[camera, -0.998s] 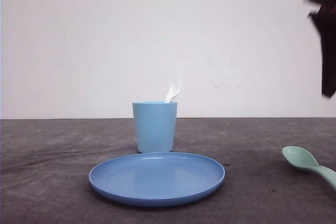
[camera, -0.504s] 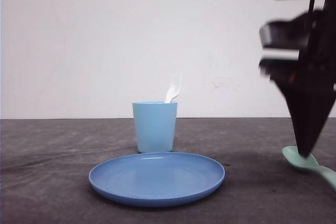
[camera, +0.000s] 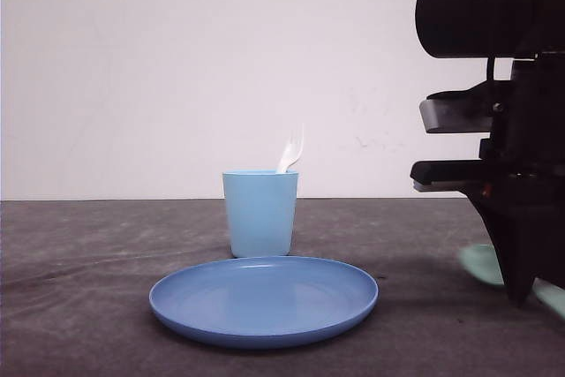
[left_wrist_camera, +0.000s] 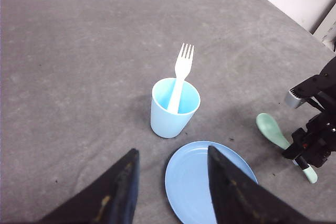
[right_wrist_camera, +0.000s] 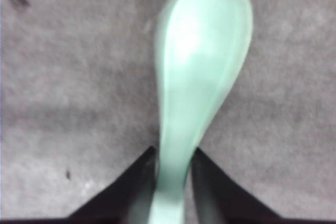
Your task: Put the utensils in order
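A small mint-green plastic spoon (right_wrist_camera: 202, 72) with a smooth oval bowl lies on the table at the right of the scene, bowl up. Its narrow handle runs between the two dark fingers (right_wrist_camera: 126, 187) of the right gripper (right_wrist_camera: 172, 182), which close in on the handle from both sides; the picture is blurred there, so a firm grip cannot be confirmed. From the front, the black right arm stands over the spoon and hides the middle of it.

A small white plastic fork (left_wrist_camera: 180, 75) with four tines stands tilted in a light blue cup (left_wrist_camera: 170, 116) near the middle of the table, tines up. A round blue plate (camera: 263, 298) lies just in front of the cup, on the near side.

The left gripper (left_wrist_camera: 169, 184) hangs high above the plate, its two dark fingers spread wide and holding nothing.

The table (camera: 88, 297) is covered in dark grey, felt-like material with a few small specks. Behind it is a plain white wall (camera: 132, 68). No readable writing appears on anything.
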Tool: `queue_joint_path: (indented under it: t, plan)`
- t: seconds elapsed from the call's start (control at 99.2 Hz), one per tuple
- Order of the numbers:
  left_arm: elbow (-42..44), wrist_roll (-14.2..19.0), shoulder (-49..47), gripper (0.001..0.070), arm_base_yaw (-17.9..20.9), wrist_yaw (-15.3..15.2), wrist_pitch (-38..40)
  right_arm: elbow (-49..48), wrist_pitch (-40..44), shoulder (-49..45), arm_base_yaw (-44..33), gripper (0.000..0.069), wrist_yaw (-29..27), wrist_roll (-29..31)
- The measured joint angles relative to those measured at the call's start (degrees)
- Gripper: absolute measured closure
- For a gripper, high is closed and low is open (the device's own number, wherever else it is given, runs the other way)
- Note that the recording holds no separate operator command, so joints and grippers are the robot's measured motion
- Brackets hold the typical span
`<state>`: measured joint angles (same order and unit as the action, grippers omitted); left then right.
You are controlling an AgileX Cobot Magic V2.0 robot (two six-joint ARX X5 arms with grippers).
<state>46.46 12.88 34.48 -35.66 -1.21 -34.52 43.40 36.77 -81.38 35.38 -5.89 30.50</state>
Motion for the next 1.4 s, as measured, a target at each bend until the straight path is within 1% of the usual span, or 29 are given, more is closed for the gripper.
queue_joint_path:
  t: [0.091, 0.252, 0.363, 0.504, 0.605, 0.716, 0.867, 1.028, 1.139, 1.27, 1.401]
  plan:
    - [0.0, 0.0, 0.0, 0.047, 0.0, 0.0, -0.02, 0.0, -0.09, 0.0, 0.0, 0.0618, 0.0, -0.02]
    - [0.0, 0.0, 0.0, 0.047, 0.0, 0.0, -0.02, 0.0, -0.02, 0.24, 0.0, 0.0626, -0.13, -0.28]
    - [0.0, 0.0, 0.0, 0.047, 0.0, -0.02, -0.02, 0.35, 0.63, 2.45, 0.0, 0.0626, -0.28, -1.42]
    - [0.0, 0.0, 0.0, 0.047, 0.0, 0.0, -0.02, 4.35, 1.31, 6.67, 0.02, 0.0627, -1.42, -3.54]
    - [0.0, 0.0, 0.0, 0.047, 0.0, 0.0, -0.02, 8.7, -1.05, 9.62, 0.74, 0.0627, -1.57, -5.42]
    - [0.0, 0.0, 0.0, 0.047, 0.0, 0.0, 0.0, 12.61, -7.61, 10.86, 2.49, 0.0627, -1.64, -7.43]
    - [0.0, 0.04, 0.0, 0.047, 0.0, 0.0, 0.0, 13.55, -20.65, 10.12, 5.73, 0.0629, -1.64, -9.33]
    - [0.0, 0.35, 0.0, 0.0471, 0.0, -0.02, 0.0, 13.55, -35.91, 5.05, 8.66, 0.063, -1.6, -11.15]
    - [0.0, 0.72, 0.02, 0.0471, 0.0, 0.0, 0.02, 13.55, -44.81, 0.42, 9.7, 0.063, -1.62, -13.09]
    - [0.0, 0.96, 0.02, 0.0471, 0.0, 0.0, 0.02, 13.55, -50.45, -5.07, 9.9, 0.063, -1.62, -15.13]
    - [0.0, 1.53, 0.02, 0.0471, 0.0, 0.0, 0.0, 13.55, -54.62, -10.38, 9.79, 0.063, -1.62, -15.69]
